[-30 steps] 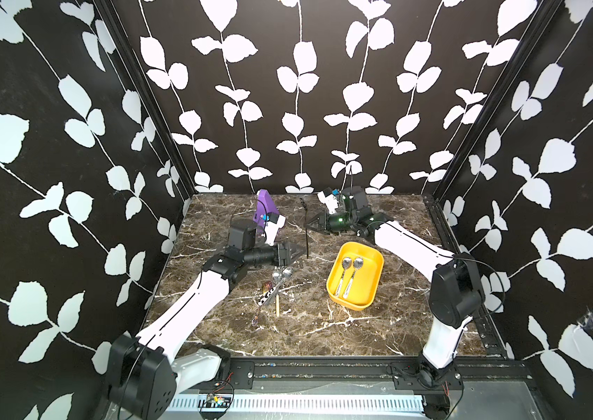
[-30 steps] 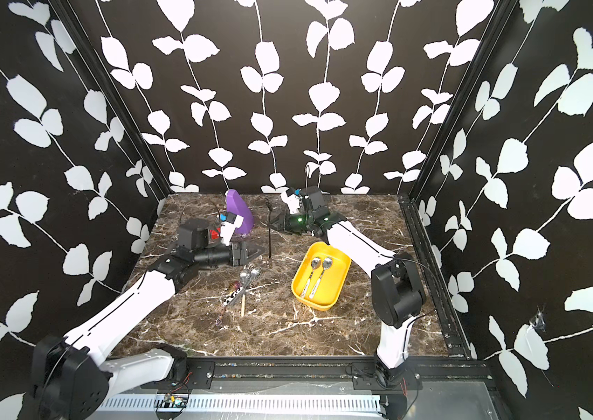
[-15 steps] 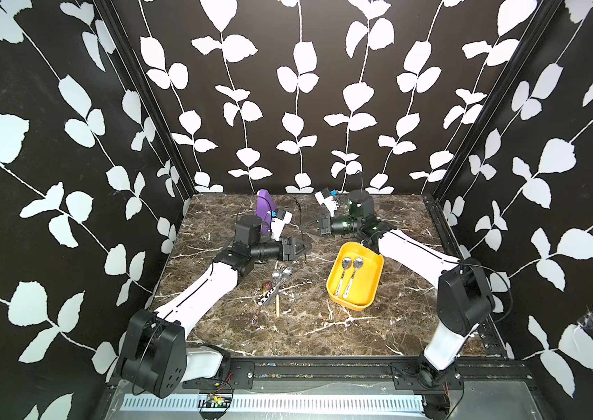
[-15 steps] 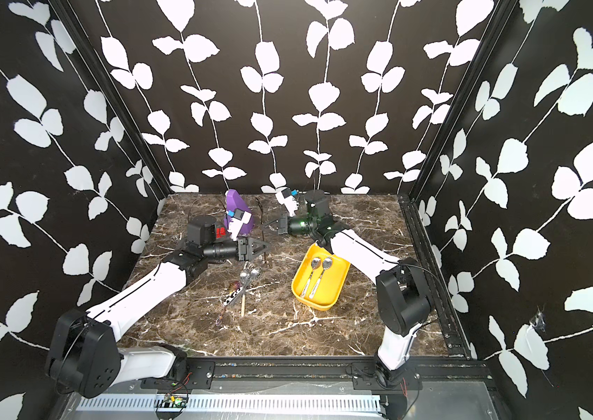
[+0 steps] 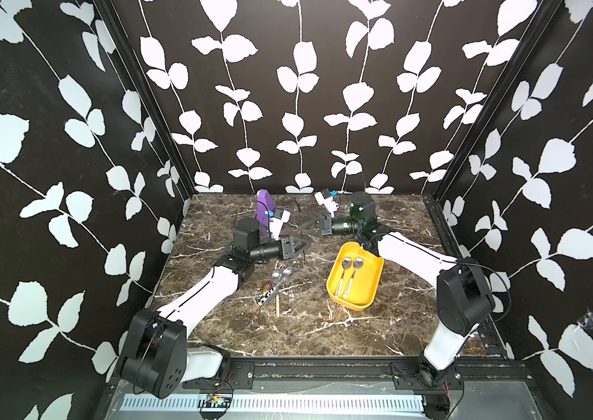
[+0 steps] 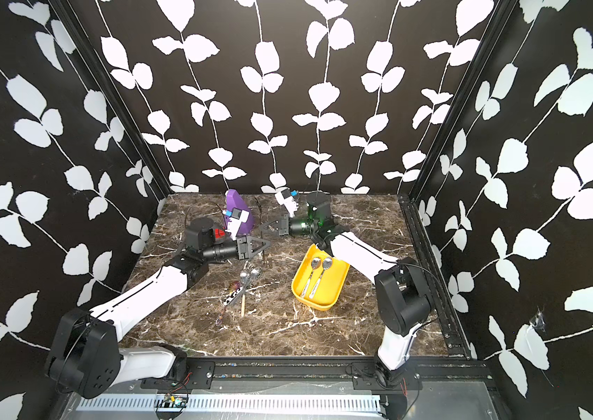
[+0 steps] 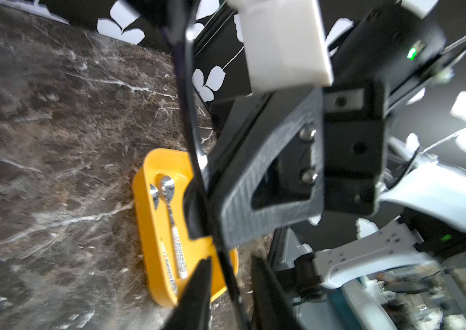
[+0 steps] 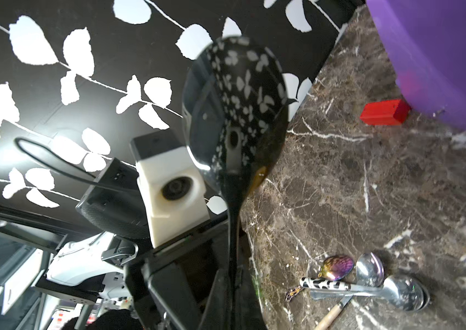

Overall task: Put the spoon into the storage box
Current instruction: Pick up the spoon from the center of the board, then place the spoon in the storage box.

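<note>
In both top views the two arms meet tip to tip at the centre of the frame, above the marble table (image 5: 324,327). The left gripper (image 5: 307,246) faces the right gripper (image 5: 302,228). The yellow storage box (image 5: 367,287) (image 6: 331,287) lies right of centre with two metal spoons inside. A loose heap of spoons (image 5: 280,278) lies left of it. No writing is legible here.

In the left wrist view the thin handle of the black spoon (image 7: 188,120) runs from the top down between the left gripper's (image 7: 230,258) fingers at the bottom edge. They stand on either side of it, but we cannot tell whether they pinch it. The box (image 7: 146,205) sits at lower centre. The handles of the spoons in it (image 7: 173,217) carry print that looks like "DORAEMON".

In the right wrist view the right gripper (image 8: 233,271) is clamped on the handle, with the spoon's dark bowl (image 8: 237,108) standing at upper centre. A red block (image 8: 383,113) and a purple wedge (image 8: 440,57) sit at upper right.

We judge this to be a handover. The left should pinch the handle squarely and firmly before the right lets go, then carry the spoon level to the box.
</note>
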`<action>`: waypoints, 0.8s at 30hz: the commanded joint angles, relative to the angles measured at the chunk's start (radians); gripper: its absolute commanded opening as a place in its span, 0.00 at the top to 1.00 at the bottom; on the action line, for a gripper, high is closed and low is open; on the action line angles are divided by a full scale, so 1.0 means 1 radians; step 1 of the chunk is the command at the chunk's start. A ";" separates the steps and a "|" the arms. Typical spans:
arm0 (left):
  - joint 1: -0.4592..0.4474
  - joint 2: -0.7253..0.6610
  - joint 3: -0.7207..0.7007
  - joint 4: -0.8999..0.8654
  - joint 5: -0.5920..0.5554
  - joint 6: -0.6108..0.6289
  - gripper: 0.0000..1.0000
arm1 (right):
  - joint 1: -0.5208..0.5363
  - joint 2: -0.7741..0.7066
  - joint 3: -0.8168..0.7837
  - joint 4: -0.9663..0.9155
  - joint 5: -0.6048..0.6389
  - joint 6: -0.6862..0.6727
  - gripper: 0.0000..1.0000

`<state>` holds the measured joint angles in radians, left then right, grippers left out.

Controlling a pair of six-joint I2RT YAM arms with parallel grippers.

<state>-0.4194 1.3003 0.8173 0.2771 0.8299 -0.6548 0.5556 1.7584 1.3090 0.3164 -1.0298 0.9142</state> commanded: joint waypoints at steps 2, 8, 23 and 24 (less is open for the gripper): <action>0.000 -0.035 -0.022 0.057 -0.024 -0.032 0.89 | 0.002 -0.030 -0.031 0.074 -0.029 0.012 1.00; 0.001 -0.049 -0.032 0.058 -0.052 -0.048 1.00 | 0.001 -0.030 -0.044 0.072 -0.028 0.006 1.00; -0.128 -0.015 0.177 -0.568 -0.399 0.262 1.00 | -0.196 -0.185 -0.104 -0.381 0.325 -0.222 0.57; -0.157 0.002 0.209 -0.614 -0.435 0.282 1.00 | -0.220 -0.206 -0.105 -0.463 0.397 -0.256 0.57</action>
<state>-0.5037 1.2804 0.9310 -0.1242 0.5426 -0.5079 0.3965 1.6390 1.2350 0.0715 -0.8436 0.7853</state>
